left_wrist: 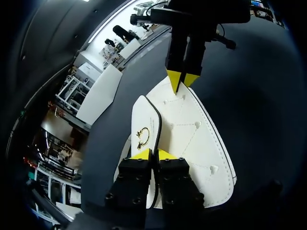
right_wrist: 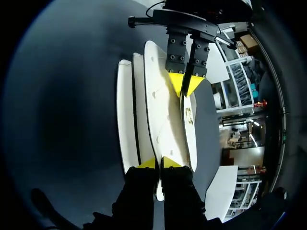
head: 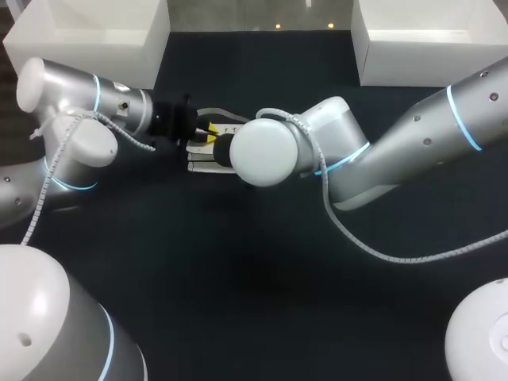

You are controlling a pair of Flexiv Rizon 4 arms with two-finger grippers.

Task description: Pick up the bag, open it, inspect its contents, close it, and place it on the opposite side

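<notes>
Both arms are on the bag (left_wrist: 194, 139) now, one at each end of it. My left end effector (left_wrist: 153, 155) is pinched tight on the black-trimmed edge of the flap (left_wrist: 144, 117), with the gold clasp (left_wrist: 142, 136) just ahead of its tips. My right end effector (right_wrist: 159, 163) is clamped on a white panel at the opposite end, so the two face each other along the bag's length. The bag sits between them over the dark bench (head: 238, 278); whether it is touching the bench, I can't tell.

The danger is in those thin grips. Each holds only a sliver of edge, and the skin looks smooth and slick, so any tug apart could let one side slide out and the bag swing or drop. If I'm holding different layers, lifting may splay it open early.

The bag is flat and rounded, made of white leather-like panels stacked like leaves. It is quilted in diamond stitching with small raised studs at the crossings and has fine black piping. The clasp looks like hard, shiny metal.
</notes>
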